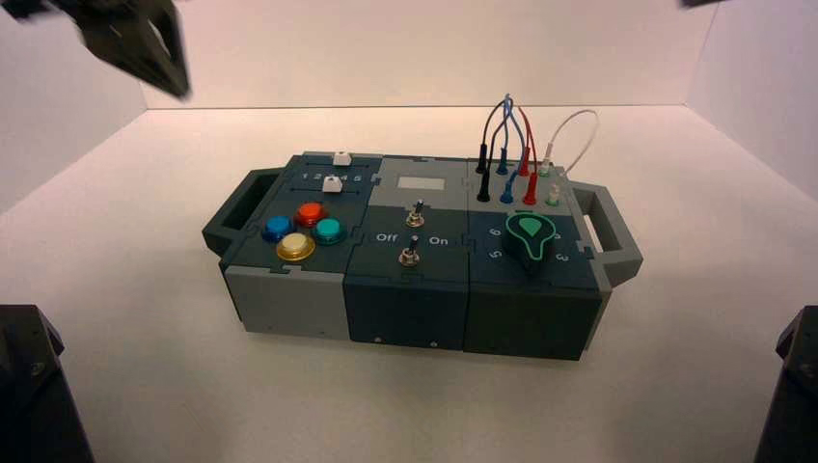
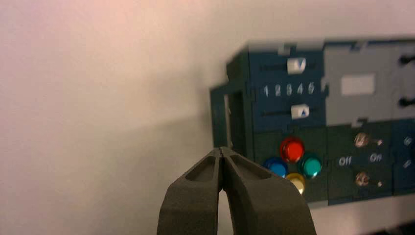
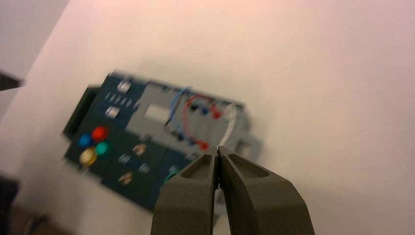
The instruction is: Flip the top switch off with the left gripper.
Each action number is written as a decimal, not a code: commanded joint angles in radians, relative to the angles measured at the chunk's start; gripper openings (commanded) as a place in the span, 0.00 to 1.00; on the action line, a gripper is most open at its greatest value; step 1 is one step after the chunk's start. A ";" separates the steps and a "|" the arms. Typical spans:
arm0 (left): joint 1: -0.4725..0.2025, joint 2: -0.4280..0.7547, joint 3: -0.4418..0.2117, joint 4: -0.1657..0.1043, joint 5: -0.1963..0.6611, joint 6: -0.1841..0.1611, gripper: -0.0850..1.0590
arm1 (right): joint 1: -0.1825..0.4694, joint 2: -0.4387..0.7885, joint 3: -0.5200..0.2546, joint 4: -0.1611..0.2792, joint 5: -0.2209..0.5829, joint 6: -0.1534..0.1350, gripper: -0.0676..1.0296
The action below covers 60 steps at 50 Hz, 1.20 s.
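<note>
The top switch (image 2: 361, 140) sits in the middle panel of the box (image 1: 405, 309), well in from its left and right edges, farther from the near edge than the bottom switch (image 1: 409, 257). Its lever leans toward the "On" lettering (image 2: 375, 157) in the left wrist view, so the flip to off looks still to be done. The bottom switch's lever leans the same way there. Left of the two switches, toward the box's near left corner, are the red (image 1: 310, 214), blue, green and yellow buttons; the knob (image 1: 530, 237) is to their right, toward the near right corner.

The left gripper (image 2: 220, 150) is in the air, up and to the left of the box's far left corner in the high view, well apart from the switch. Its fingers are pressed together, with nothing between them. The task seems to be at its very start: the reach to the lever, the push toward the "Off" lettering (image 2: 345, 161) and the retreat all remain. The closed tips would suit a sideways nudge. The right gripper (image 3: 218, 150) is moving in the air off the box's right side, its fingers also together.
</note>
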 commanded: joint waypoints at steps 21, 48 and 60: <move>-0.054 0.167 -0.061 -0.051 -0.015 -0.025 0.05 | 0.172 0.304 -0.149 0.158 0.000 0.037 0.04; -0.086 0.273 -0.058 -0.067 -0.089 -0.032 0.05 | 0.238 0.515 -0.206 0.184 -0.078 0.064 0.04; -0.110 0.241 -0.071 -0.067 -0.098 -0.031 0.05 | 0.236 0.560 -0.176 0.192 -0.100 0.064 0.04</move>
